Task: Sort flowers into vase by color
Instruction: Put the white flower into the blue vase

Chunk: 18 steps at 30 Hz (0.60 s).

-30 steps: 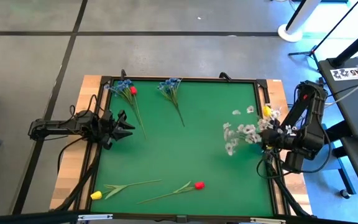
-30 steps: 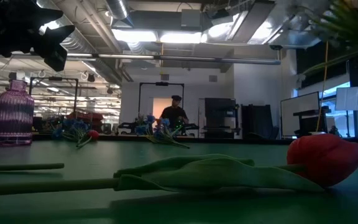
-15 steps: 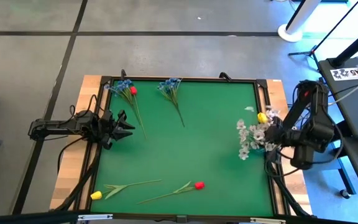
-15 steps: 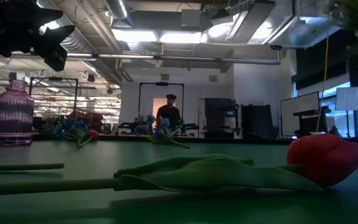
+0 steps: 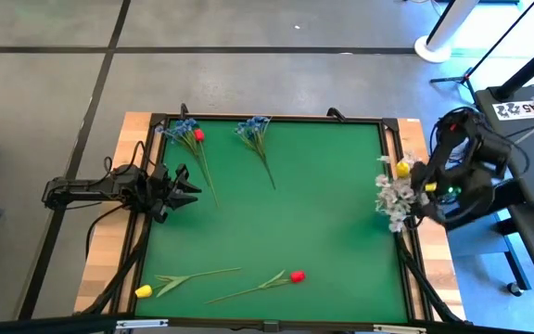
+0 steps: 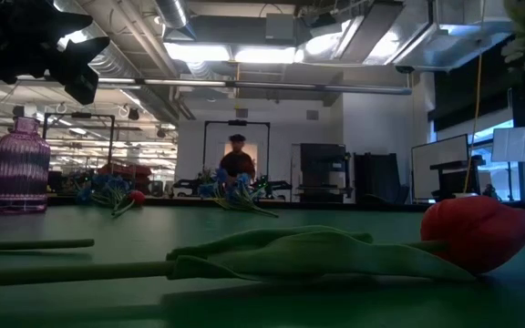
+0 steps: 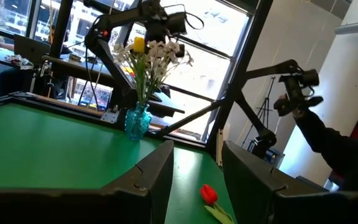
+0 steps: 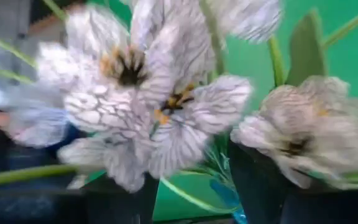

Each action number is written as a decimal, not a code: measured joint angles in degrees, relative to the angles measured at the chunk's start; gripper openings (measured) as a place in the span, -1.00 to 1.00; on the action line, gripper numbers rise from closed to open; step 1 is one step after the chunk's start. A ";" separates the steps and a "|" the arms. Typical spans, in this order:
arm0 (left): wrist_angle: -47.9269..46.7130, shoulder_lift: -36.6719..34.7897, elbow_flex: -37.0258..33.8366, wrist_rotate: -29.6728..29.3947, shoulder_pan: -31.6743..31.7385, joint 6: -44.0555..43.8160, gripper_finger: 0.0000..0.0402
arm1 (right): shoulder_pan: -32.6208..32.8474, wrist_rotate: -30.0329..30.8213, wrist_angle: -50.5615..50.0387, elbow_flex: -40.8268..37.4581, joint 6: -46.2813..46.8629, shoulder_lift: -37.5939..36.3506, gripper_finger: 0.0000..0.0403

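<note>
**White sprigs in the blue vase, right arm above the blossoms**

Evidently the right gripper (image 5: 431, 188) hung at the table's right edge, just above the white-blossom sprigs (image 5: 394, 195), which stood upright with a yellow bud (image 7: 138, 44) in a small blue vase (image 7: 137, 121). Its fingers (image 8: 120, 202) stood apart around the blossoms, pinching nothing. Leaving well probably called for a straight lift, so no petal snagged and tipped the vase. The left gripper (image 5: 185, 188) waited, fingers parted and empty, near the left rim. Blue-blossom sprigs (image 5: 253, 131) lay along the far side, some beside a red bud (image 5: 198, 134). A red tulip (image 5: 297, 276) and a yellow tulip (image 5: 144, 290) lay near the front edge.
</note>
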 joint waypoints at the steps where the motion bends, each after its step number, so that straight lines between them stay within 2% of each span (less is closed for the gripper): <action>1: 0.00 0.00 0.00 0.02 -0.02 0.00 -0.34 | 0.00 0.38 0.04 0.85 0.04 -0.80 -0.07; 5: 0.00 0.00 0.00 0.00 0.00 0.00 -0.34 | -0.02 3.54 0.69 4.04 -1.20 -2.65 -0.07; 18: -0.01 0.00 0.00 0.01 -0.01 0.00 -0.34 | 0.00 -0.77 2.53 11.14 -12.08 -2.56 -0.07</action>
